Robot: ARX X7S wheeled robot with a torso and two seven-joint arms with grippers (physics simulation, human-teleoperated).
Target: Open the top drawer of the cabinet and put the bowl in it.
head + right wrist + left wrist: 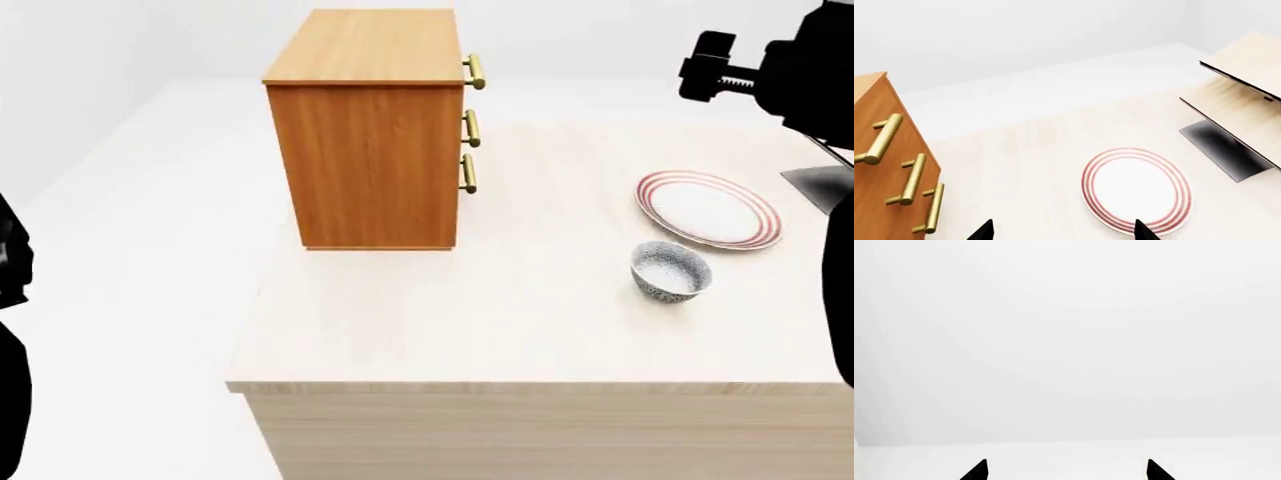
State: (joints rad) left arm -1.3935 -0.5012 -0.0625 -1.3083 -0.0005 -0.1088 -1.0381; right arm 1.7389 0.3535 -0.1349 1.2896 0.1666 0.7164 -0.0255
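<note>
The orange-brown cabinet point(367, 130) stands at the table's far left, its three brass handles facing right. Its top drawer point(474, 72) is shut, flush with the two below. The speckled blue-and-white bowl point(670, 271) sits upright on the table, right of centre, with nothing touching it. My right gripper point(1064, 232) is open and empty, raised above the table, looking down at the cabinet handles point(881, 139) and the plate; the bowl is out of that view. My left gripper point(1067, 472) is open and sees only white surroundings. In the head view the left arm point(11, 300) hangs off the table's left.
A red-ringed white plate point(707, 208) lies just beyond the bowl. A tilted pale-wood shelf rack point(1247, 95) stands at the far right. The pale table point(534, 340) ends at a front edge near me. My right arm point(761, 70) is high at the right.
</note>
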